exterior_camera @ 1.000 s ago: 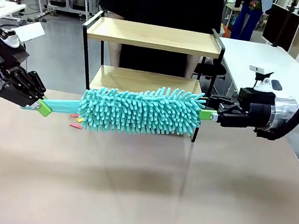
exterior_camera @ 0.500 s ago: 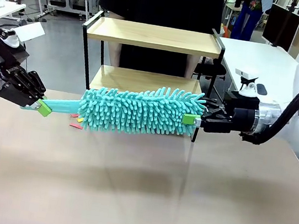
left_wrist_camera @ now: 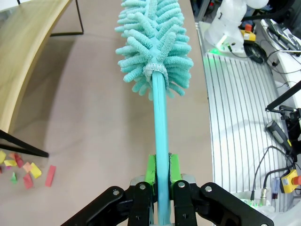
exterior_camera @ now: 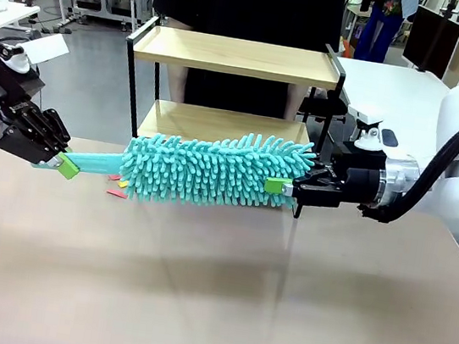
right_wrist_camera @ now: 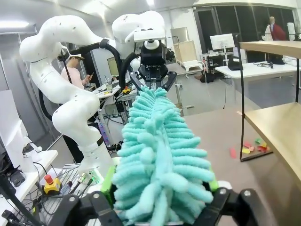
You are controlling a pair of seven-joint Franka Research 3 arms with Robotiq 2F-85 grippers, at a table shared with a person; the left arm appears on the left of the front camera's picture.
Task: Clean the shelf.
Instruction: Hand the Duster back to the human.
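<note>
Sideways, left wrist view catches paper scraps (left_wrist_camera: 26, 169) underneath shelf (left_wrist_camera: 28, 52).

duster (exterior_camera: 217, 169): turquoise fluffy head, same turquoise handle | shelf (exterior_camera: 237, 56): light wood boards, thin black frame | grippers: black, green pads (left_wrist_camera: 150, 169) | table (exterior_camera: 213, 289): beige-brown | paper scraps (left_wrist_camera: 28, 169): red, yellow, green, pink

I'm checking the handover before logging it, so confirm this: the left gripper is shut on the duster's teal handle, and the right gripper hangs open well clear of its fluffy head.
Wrong about the right gripper: it is closing on the fluffy end of the duster, not hanging open clear of it, as the front and right wrist views show. The left gripper is indeed shut on the teal handle.
</note>
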